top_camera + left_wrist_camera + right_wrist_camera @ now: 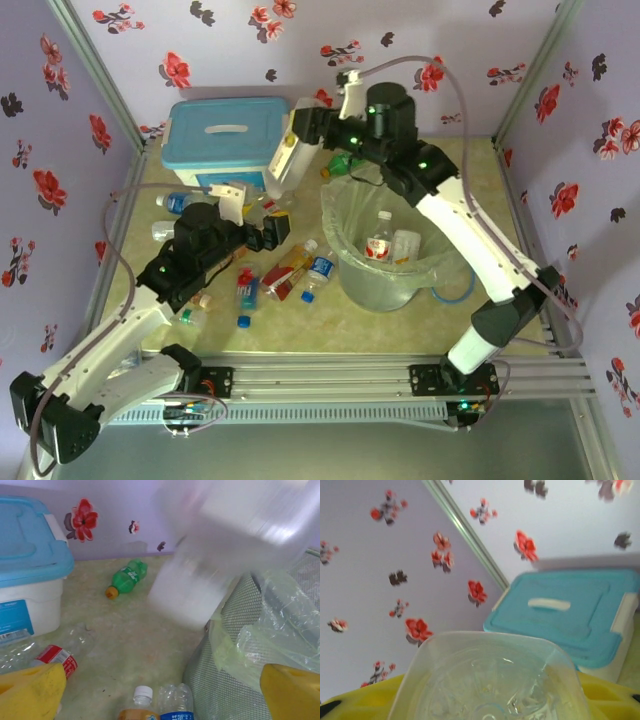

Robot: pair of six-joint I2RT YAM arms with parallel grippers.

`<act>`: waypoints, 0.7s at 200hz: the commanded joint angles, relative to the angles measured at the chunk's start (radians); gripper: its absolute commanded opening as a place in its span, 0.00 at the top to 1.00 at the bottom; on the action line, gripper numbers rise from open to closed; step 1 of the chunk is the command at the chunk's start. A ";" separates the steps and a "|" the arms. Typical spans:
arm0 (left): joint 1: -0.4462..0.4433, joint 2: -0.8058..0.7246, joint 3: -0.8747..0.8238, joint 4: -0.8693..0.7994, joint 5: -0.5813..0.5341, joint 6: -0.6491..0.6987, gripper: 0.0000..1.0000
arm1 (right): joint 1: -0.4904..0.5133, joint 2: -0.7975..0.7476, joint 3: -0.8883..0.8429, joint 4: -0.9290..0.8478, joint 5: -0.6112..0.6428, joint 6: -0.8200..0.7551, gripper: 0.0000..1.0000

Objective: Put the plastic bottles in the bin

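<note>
Closest to the right wrist lens, the moulded base of a clear bottle [490, 680] is sitting between two yellow fingers [355, 702]. The right claw [296, 140] is clamped on this bottle and is holding it in the air behind and to the left of the bin [365, 285], between the bin and the white box [225, 140]. From the left wrist it is showing as a blur, so it is probably swinging.

The left claw [277, 232] is hanging just left of the bin, spread wide apart and gripping nothing. Below it, a white-capped bottle [142, 700] and a blue-labelled bottle [176, 702] are lying on the bench [300, 335] close against the bin's left wall. A red-labelled bottle [57, 661] is lying further left of the bin, and a green bottle [127, 577] is lying behind it. Two bottles [377, 245] are already resting inside the bin.

These bottles are looking empty, so they are likely being very light, thin-walled and quick to dent, and being round and smooth, ready to roll or squirt out of a pinch. Gripping across the mid-body, fingers square to the long axis, or at the stiffer shoulder near the cap, is looking safest.
</note>
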 commanded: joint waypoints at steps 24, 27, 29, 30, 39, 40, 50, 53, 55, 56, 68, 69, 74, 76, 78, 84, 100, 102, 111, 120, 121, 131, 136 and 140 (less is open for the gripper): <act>-0.003 -0.027 -0.054 -0.107 -0.239 -0.096 0.02 | -0.101 -0.181 -0.027 0.035 0.071 -0.037 0.42; -0.002 -0.025 -0.060 -0.114 -0.258 -0.105 0.02 | -0.111 -0.193 -0.033 0.032 0.074 -0.040 0.41; -0.002 -0.025 -0.062 -0.118 -0.270 -0.110 0.02 | -0.116 -0.201 -0.037 0.028 0.077 -0.042 0.41; -0.003 -0.025 -0.064 -0.121 -0.276 -0.113 0.02 | -0.117 -0.206 -0.039 0.026 0.077 -0.044 0.41; -0.002 -0.019 -0.073 -0.146 -0.317 -0.131 0.02 | -0.143 -0.233 -0.045 -0.008 0.084 -0.058 0.41; -0.001 -0.019 -0.073 -0.148 -0.319 -0.132 0.02 | -0.146 -0.235 -0.045 -0.012 0.084 -0.060 0.41; 0.003 -0.005 -0.074 -0.176 -0.339 -0.145 0.02 | -0.176 -0.251 -0.041 -0.069 0.082 -0.074 0.40; 0.004 0.001 -0.073 -0.181 -0.340 -0.148 0.02 | -0.186 -0.256 -0.040 -0.083 0.079 -0.078 0.40; 0.004 0.004 -0.071 -0.185 -0.341 -0.150 0.02 | -0.192 -0.258 -0.042 -0.092 0.076 -0.078 0.40; 0.005 0.007 -0.071 -0.187 -0.341 -0.151 0.02 | -0.195 -0.259 -0.042 -0.095 0.075 -0.078 0.40; 0.005 0.030 -0.072 -0.192 -0.342 -0.162 0.02 | -0.228 -0.276 -0.057 -0.140 0.056 -0.083 0.41; 0.005 0.031 -0.073 -0.192 -0.343 -0.163 0.02 | -0.231 -0.277 -0.058 -0.144 0.054 -0.083 0.41; 0.005 0.040 -0.073 -0.192 -0.341 -0.167 0.02 | -0.242 -0.284 -0.067 -0.163 0.048 -0.088 0.41; 0.005 0.046 -0.073 -0.192 -0.341 -0.170 0.02 | -0.247 -0.287 -0.072 -0.171 0.047 -0.091 0.42; 0.005 0.051 -0.072 -0.192 -0.341 -0.171 0.02 | -0.251 -0.291 -0.076 -0.178 0.046 -0.093 0.42; 0.005 0.064 -0.070 -0.192 -0.342 -0.176 0.02 | -0.263 -0.301 -0.092 -0.203 0.046 -0.100 0.42; 0.005 0.096 -0.067 -0.188 -0.343 -0.176 0.02 | -0.283 -0.335 -0.148 -0.261 0.051 -0.126 0.42; 0.006 0.100 -0.067 -0.186 -0.344 -0.176 0.02 | -0.284 -0.340 -0.157 -0.267 0.052 -0.129 0.42; 0.007 0.116 -0.067 -0.178 -0.352 -0.173 0.03 | -0.285 -0.361 -0.199 -0.283 0.066 -0.137 0.43; 0.008 0.130 -0.068 -0.164 -0.365 -0.178 0.03 | -0.285 -0.384 -0.245 -0.292 0.078 -0.142 0.44; 0.008 0.132 -0.069 -0.163 -0.365 -0.178 0.03 | -0.286 -0.386 -0.250 -0.294 0.079 -0.142 0.44; 0.012 0.149 -0.068 -0.146 -0.368 -0.185 0.03 | -0.285 -0.408 -0.290 -0.309 0.102 -0.145 0.44; 0.014 0.155 -0.067 -0.141 -0.367 -0.188 0.03 | -0.286 -0.416 -0.307 -0.315 0.112 -0.146 0.44; 0.014 0.160 -0.065 -0.136 -0.368 -0.189 0.03 | -0.285 -0.423 -0.316 -0.321 0.119 -0.150 0.44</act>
